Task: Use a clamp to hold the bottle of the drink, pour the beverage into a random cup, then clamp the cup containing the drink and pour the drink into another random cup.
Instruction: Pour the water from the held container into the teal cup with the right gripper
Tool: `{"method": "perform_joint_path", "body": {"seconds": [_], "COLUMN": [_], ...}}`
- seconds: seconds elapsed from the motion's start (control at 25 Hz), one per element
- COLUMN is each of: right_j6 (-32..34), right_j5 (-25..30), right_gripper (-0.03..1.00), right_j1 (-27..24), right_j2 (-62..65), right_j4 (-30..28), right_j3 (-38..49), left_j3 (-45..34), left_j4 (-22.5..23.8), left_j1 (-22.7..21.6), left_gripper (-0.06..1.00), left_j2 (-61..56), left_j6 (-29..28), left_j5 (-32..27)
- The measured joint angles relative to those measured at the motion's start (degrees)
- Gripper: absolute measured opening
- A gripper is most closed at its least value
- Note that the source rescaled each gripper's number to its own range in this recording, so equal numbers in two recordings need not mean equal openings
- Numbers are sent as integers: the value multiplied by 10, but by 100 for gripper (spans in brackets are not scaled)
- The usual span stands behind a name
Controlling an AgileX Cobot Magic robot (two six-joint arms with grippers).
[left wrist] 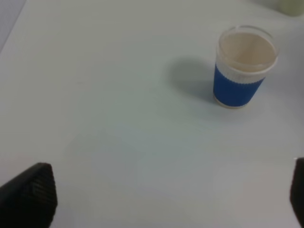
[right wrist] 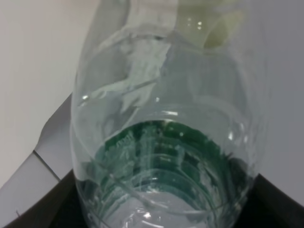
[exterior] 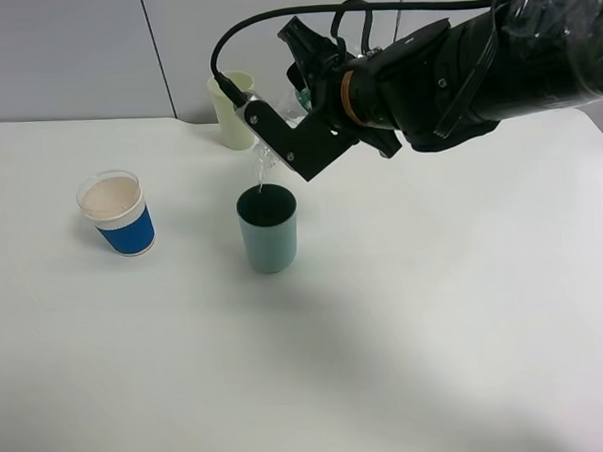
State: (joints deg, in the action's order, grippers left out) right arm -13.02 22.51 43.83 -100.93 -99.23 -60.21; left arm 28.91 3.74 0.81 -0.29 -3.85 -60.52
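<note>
Presently we list: right clamp (exterior: pixel 299 114) closed on tilted clear green-labelled plastic bottle (right wrist: pixel 166 142) — water (exterior: pixel 263 176) streaming into plain teal plastic tumbler (exterior: pixel 269 230); left gripper (left wrist: pixel 166 199) wide open, empty.

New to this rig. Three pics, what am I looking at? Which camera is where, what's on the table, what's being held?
It is a robot with two arms, each ending in a two-fingered gripper. The overhead picture comes from a camera mounted high; the other two sit on the wrists.

On the white table stand a teal-green cup, a blue-sleeved paper cup and a pale yellow-green tumbler at the back.

The right gripper is shut on a clear water bottle, tipped so water streams into the teal-green cup. Its wrist camera looks along the bottle.

The left gripper is open and holds nothing; its camera looks down on the blue-sleeved paper cup.
</note>
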Motion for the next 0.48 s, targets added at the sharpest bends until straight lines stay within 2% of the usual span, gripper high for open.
{"method": "perform_joint_path", "body": {"seconds": [0.48], "right_j6": [-75], "right_j5": [14], "right_gripper": [0], "right_j1": [8], "right_j2": [0], "right_j4": [0], "right_j3": [-1], "left_j3": [0], "left_j4": [0], "left_j1": [0], "left_gripper": [100], "left_j2": [0], "left_j6": [0], "left_j5": [0]}}
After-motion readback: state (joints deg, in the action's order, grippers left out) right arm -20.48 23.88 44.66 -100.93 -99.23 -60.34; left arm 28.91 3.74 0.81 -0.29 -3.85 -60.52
